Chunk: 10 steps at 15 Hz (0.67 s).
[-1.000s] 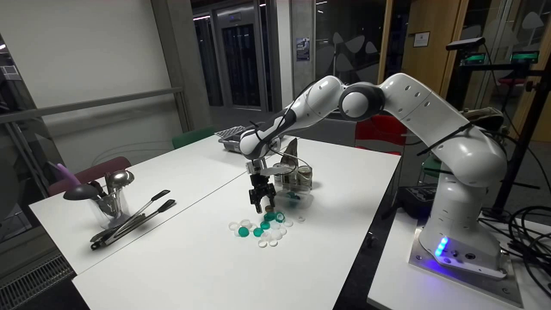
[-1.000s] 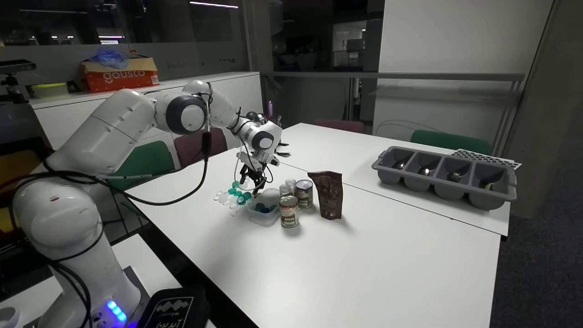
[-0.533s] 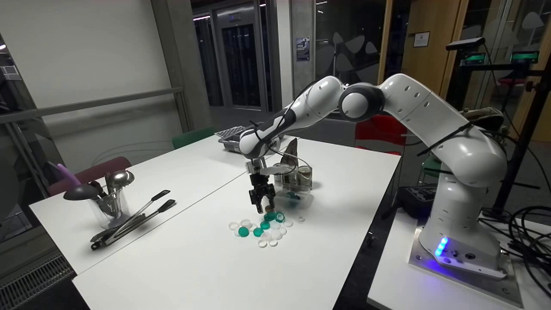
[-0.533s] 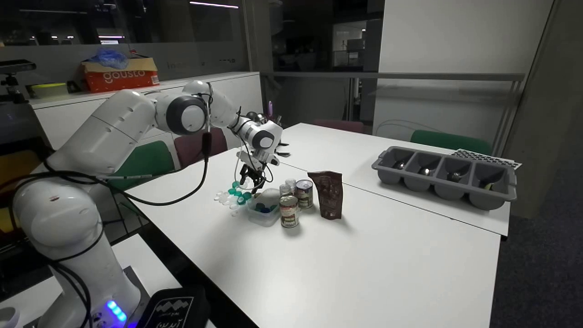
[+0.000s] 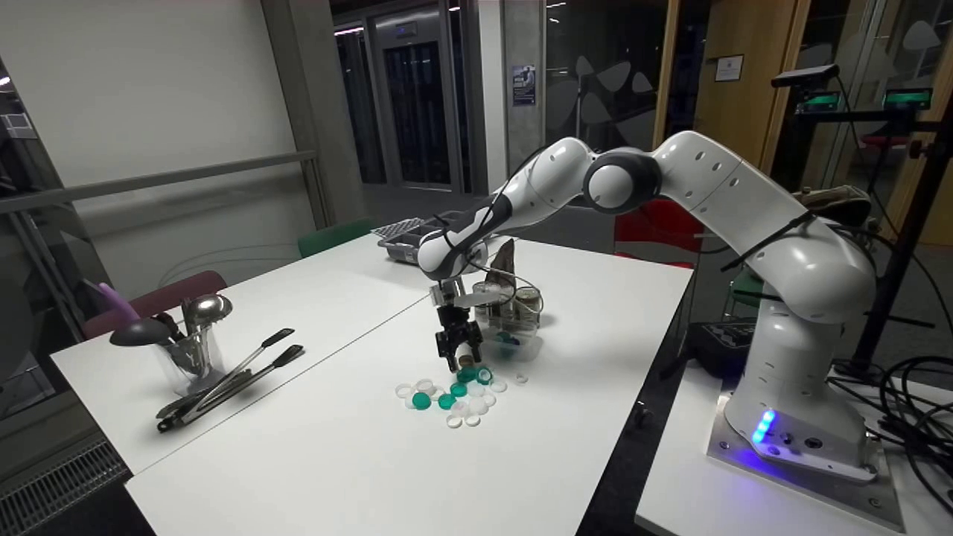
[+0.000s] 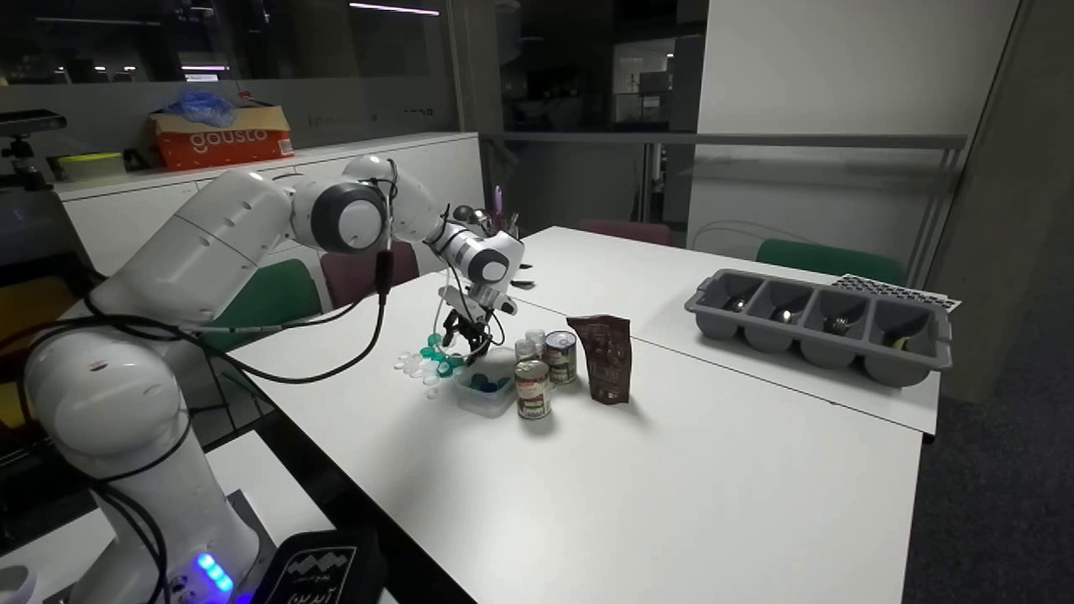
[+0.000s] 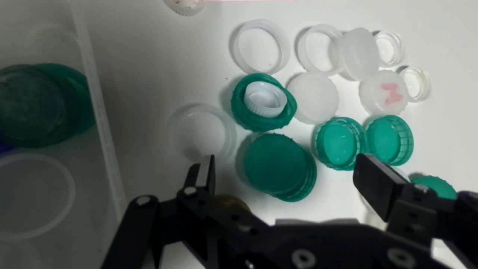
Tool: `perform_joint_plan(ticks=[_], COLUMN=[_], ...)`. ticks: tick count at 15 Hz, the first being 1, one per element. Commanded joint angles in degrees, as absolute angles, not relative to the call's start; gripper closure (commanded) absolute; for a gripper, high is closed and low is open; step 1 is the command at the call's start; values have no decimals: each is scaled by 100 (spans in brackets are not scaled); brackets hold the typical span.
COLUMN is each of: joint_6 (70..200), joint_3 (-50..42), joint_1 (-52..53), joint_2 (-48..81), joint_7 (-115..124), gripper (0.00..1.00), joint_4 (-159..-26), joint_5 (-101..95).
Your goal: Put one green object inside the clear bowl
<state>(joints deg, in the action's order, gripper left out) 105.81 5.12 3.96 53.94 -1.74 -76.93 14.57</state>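
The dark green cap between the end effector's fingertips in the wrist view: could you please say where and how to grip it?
The dark green cap lies closed face up, with nothing to pinch on top, so opposite sides of its round edge look best, approached from above. The open end effector spans it in that view; a brownish object, partly hidden at lower left, might interfere.

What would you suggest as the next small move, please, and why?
I'd probably ease the claw down slightly, jaws open: in the wrist view, a green cap lies framed between them, with a gap on each side, though height is hard to judge. That cap might then go into the clear bowl.
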Motion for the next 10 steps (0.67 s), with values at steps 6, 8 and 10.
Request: perform_joint_plan(ticks=[6, 8, 10], joint_6=[10291, 10288, 10293], joint_3=[636, 638, 642], joint_1=[239, 231, 223], joint_2=[5463, 5449, 5442], joint_7=[-138, -143, -152], gripper=[50, 66, 79], joint_4=[-7514, -7511, -7518], joint_5=[1520, 1524, 1530])
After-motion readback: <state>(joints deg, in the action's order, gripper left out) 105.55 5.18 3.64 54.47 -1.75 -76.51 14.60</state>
